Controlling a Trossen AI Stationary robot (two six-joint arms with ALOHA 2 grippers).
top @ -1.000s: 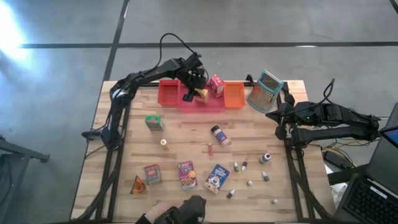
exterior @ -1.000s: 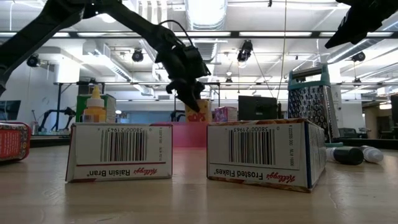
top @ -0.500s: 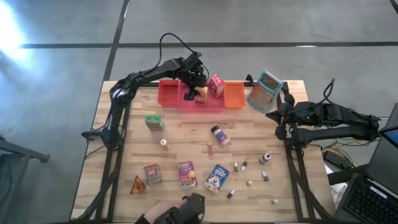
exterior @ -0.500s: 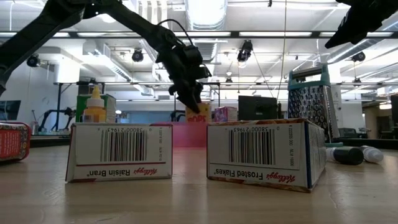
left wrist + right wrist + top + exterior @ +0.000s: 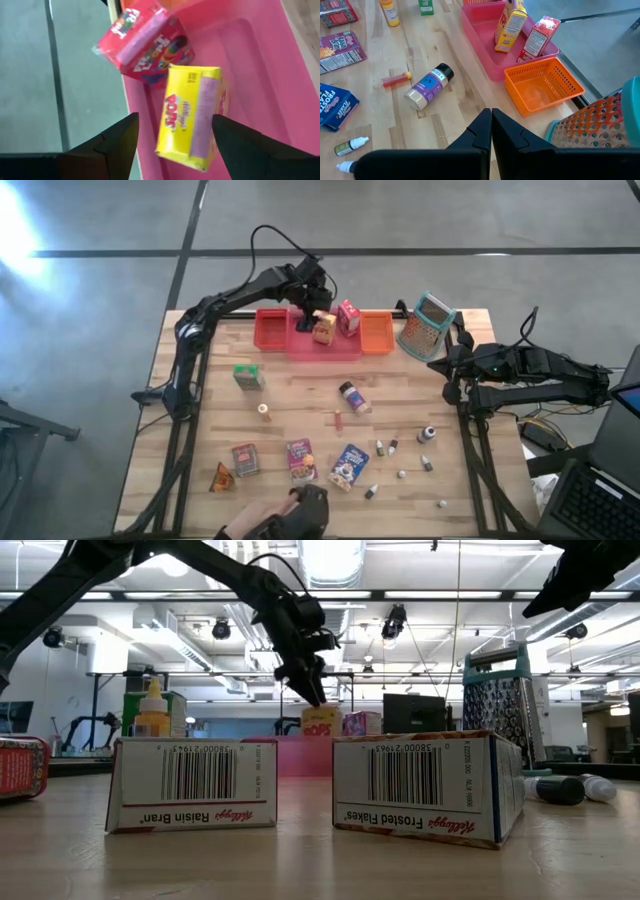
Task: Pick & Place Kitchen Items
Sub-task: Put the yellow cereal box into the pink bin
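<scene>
Left gripper [image 5: 304, 320] hangs with its jaws apart and empty over the pink bin [image 5: 345, 348] at the table's far edge. Right beneath and just beside it stands the yellow box [image 5: 192, 116], resting in the bin next to the red box [image 5: 142, 37]. The green box [image 5: 249, 376] lies toward the table's left edge, nearest this arm. Right gripper [image 5: 491, 127] waits pressed shut at the right edge.

3 bins [image 5: 273, 328], 6 boxes [image 5: 323, 329]
</scene>
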